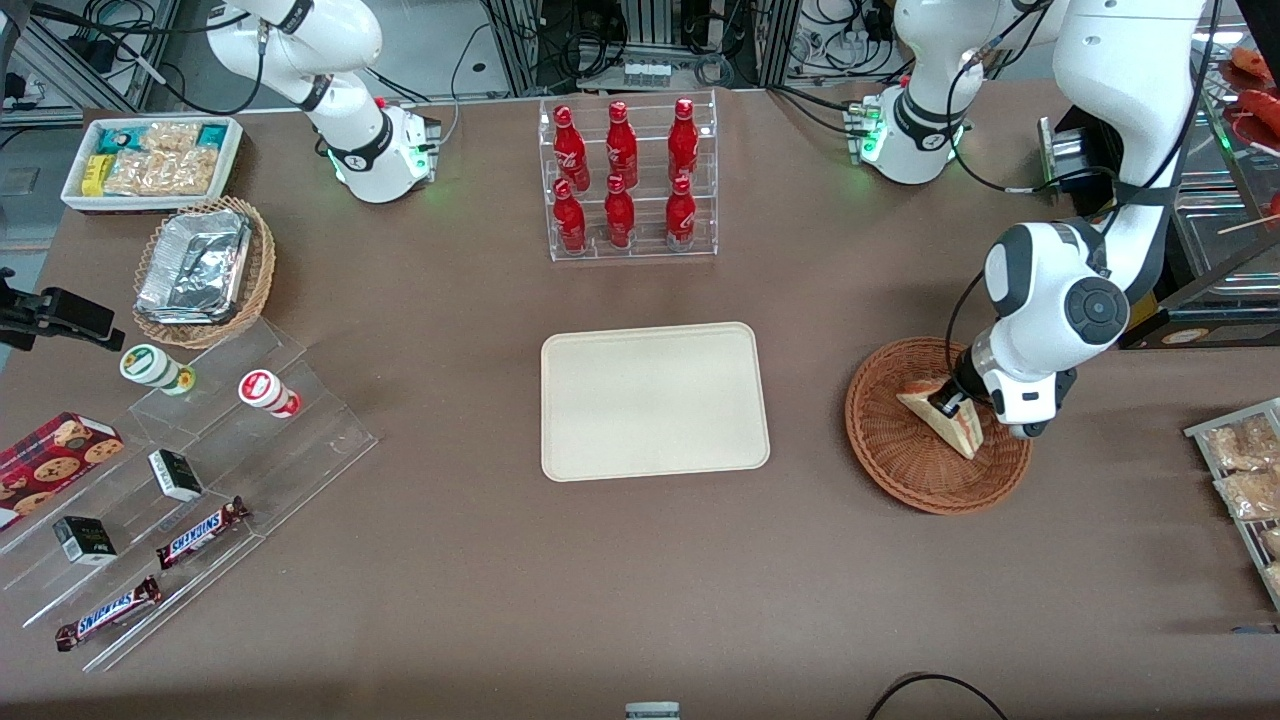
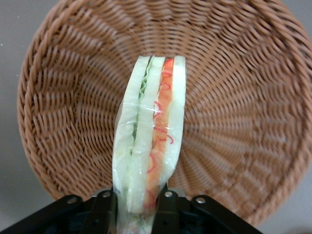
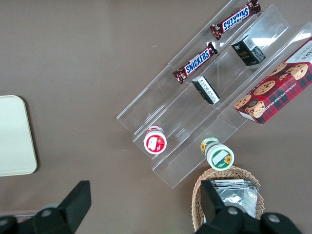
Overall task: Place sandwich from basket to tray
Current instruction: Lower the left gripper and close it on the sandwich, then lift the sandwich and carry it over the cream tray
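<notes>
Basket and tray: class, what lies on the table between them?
Nothing: in the front view only bare brown table separates the basket from the tray. The gripper, over the basket, is shut on the sandwich.

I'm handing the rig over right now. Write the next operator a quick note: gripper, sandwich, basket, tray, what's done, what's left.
Gripper: over the basket, fingers shut on the sandwich.
Sandwich: gripped by its wrapped edge, inside the basket; whether it has left the weave cannot be told.
Basket: toward the working arm's end of the table, holding nothing else.
Tray: mid-table, bare.
Done: grasp.
Left: lift, carry to the tray, set down, release.
</notes>
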